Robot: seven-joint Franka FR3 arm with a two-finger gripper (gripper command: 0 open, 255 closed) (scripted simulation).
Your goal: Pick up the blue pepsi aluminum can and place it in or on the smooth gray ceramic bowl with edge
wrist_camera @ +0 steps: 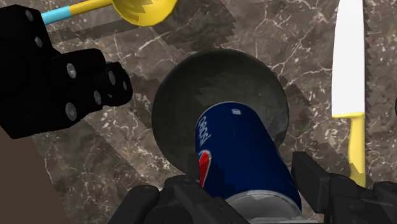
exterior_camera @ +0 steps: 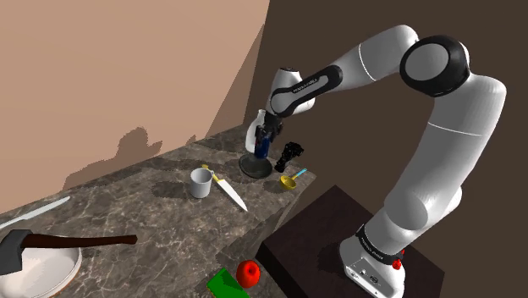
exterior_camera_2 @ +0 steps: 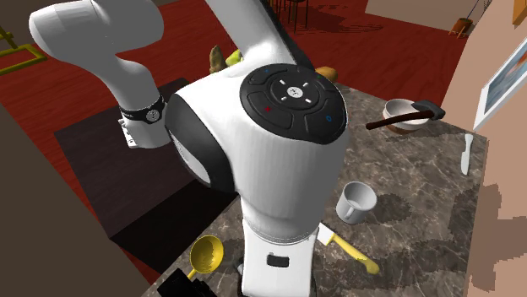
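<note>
the gripper [wrist_camera: 247,181] is closed on the can [wrist_camera: 245,143], a finger pressed to each side, holding it right over the dark bowl [wrist_camera: 184,95]; whether can and bowl touch i cannot tell. close around the bowl lie a black gadget [wrist_camera: 57,76], a yellow scoop [wrist_camera: 143,9] and a yellow-handled knife [wrist_camera: 348,70], with a mug [exterior_camera: 200,182] just past the knife. well apart, an axe [exterior_camera: 13,250] rests across a white dish [exterior_camera: 59,269]. the counter [exterior_camera: 144,212] is dark marble, against tan walls.
</note>
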